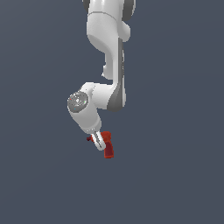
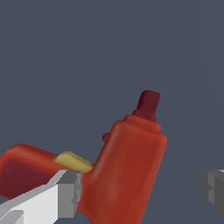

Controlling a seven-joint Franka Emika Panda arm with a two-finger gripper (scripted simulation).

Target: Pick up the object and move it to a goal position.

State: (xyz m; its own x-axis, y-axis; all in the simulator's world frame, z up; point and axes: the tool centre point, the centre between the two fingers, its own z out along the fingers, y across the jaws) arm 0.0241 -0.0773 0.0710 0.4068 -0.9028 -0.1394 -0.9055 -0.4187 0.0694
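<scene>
In the exterior view, against a plain grey-blue background, the white robot arm [image 1: 107,57] reaches down from the top; the gripper [image 1: 97,142] sits at its low end, and the small red drill [image 1: 107,146] is right against it, on the exterior view's right side of the fingers; a dark bit pokes out on the other side; the picture is too small to tell if the fingers squeeze it.

In the wrist view, the drill [image 2: 124,175] fills the lower part; it has a dark red nose tip [image 2: 148,105] and a yellow mark [image 2: 73,162] on its handle; no writing can be read; one grey finger pad [image 2: 70,194] touches the drill's body; the other finger pad [image 2: 213,188] stands well apart from it with a gap between; so the fingers are spread, not clamped on the drill.
</scene>
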